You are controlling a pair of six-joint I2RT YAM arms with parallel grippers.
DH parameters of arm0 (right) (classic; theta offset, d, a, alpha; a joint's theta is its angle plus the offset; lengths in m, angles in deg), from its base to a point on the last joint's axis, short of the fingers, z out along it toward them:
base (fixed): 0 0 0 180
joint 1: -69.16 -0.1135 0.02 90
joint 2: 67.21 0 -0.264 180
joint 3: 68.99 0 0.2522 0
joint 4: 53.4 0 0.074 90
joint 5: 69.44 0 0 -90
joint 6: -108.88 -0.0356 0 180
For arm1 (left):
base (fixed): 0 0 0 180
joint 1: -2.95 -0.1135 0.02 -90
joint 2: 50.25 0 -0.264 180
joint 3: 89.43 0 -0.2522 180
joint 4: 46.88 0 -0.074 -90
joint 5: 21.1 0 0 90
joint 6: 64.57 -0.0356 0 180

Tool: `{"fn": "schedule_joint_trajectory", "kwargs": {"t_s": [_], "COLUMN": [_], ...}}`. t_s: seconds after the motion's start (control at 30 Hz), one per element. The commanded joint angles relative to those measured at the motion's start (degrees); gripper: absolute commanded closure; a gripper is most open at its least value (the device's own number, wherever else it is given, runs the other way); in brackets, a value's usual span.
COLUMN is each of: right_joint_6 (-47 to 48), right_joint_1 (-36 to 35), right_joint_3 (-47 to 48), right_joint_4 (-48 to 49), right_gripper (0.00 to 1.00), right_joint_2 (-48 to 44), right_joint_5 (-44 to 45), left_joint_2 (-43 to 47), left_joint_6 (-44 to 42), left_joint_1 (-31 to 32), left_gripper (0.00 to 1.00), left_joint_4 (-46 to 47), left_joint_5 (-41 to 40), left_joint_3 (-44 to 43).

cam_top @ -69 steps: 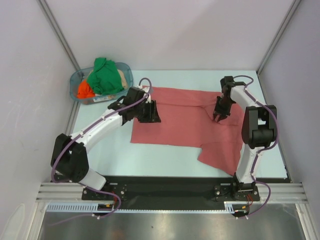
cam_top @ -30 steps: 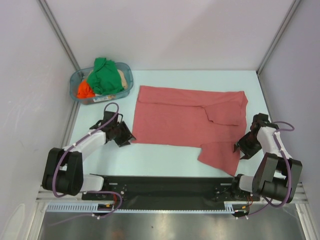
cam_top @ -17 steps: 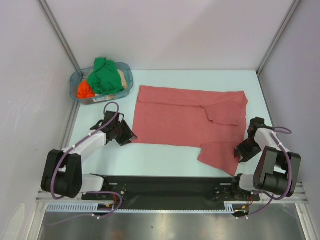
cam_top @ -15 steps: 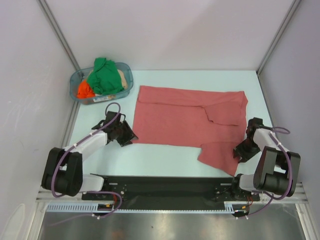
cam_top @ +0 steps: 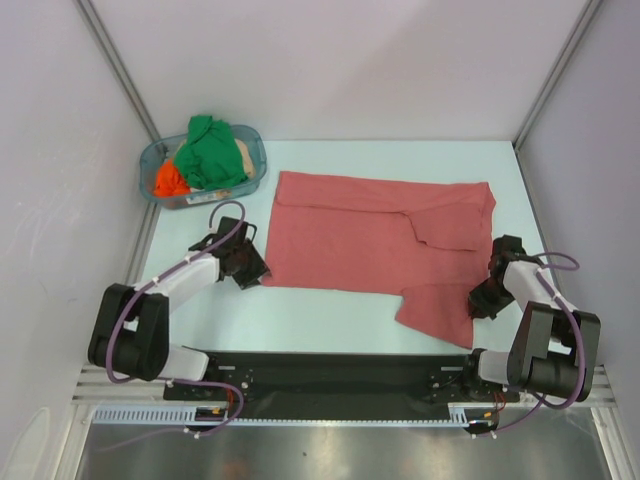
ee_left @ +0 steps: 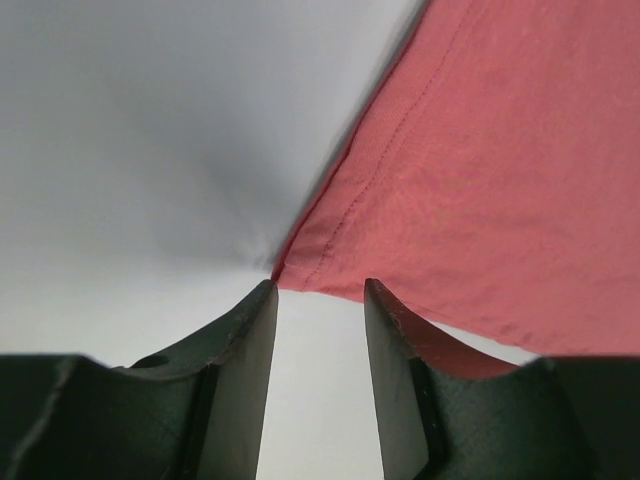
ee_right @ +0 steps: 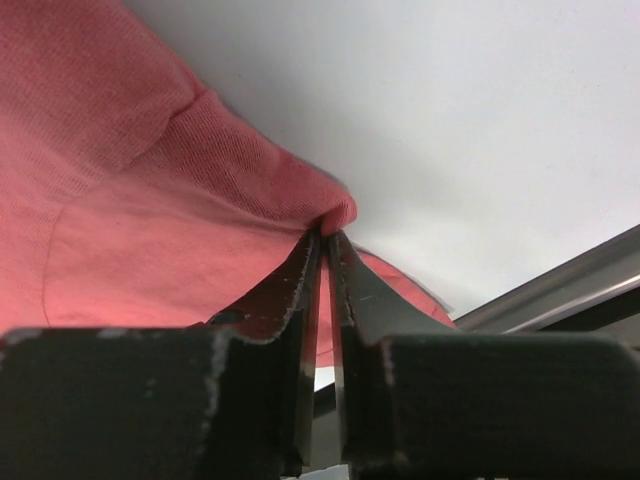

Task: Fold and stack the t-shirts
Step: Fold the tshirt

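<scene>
Plastic, clear and blue-tinted, the tub [cam_top: 150, 165] stands at the far left of the table [cam_top: 330, 320]; I see in it a green t-shirt [cam_top: 208, 150], an orange t-shirt [cam_top: 168, 182] and a beige t-shirt [cam_top: 243, 155] piled together. Next, my left gripper [ee_left: 318, 290] lies low at the near left corner of the salmon-red t-shirt [cam_top: 370, 235] — its jaws stand apart, the hem corner just at the fingertips, not clamped. This shirt lies spread across the middle. At its near right edge my right gripper [ee_right: 327, 235] pinches a fold of the cloth — jaws almost together.
</scene>
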Motion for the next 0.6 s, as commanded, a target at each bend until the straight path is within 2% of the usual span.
{"fn": "schedule_joint_trajectory", "kwargs": {"t_s": [0.0, 0.07, 0.23, 0.43, 0.47, 0.57], "right_joint_6": [-1.12, -0.95, -1.03, -1.03, -1.12, -1.91], "right_joint_1": [-0.31, -0.31, -0.31, -0.31, -0.31, -0.05], "right_joint_3": [-0.21, -0.13, 0.05, 0.67, 0.67, 1.37], "right_joint_4": [0.99, 0.90, 0.11, -0.69, -0.86, -2.70], "right_gripper": [0.90, 0.94, 0.97, 1.00, 1.00, 1.00], "right_joint_2": [-0.98, -1.07, -2.56, -3.70, -3.88, -4.93], "right_joint_5": [2.31, 2.13, 2.30, 2.04, 1.95, 1.17], "left_joint_2": [-2.72, -4.05, -6.33, -7.84, -8.36, -9.33], "left_joint_6": [1.37, 1.28, 1.89, 1.63, 0.93, -0.30], "left_joint_1": [0.38, 0.38, 0.47, 1.17, 1.17, 1.17], "left_gripper": [0.55, 0.55, 0.56, 0.63, 0.74, 1.00], "left_joint_4": [-2.69, -3.32, -3.23, -1.84, -1.48, -1.30], "left_joint_5": [-2.76, -2.76, -2.76, -2.76, -2.76, -1.80], "left_joint_3": [-3.32, -4.38, -3.94, -2.80, -2.88, -4.29]}}
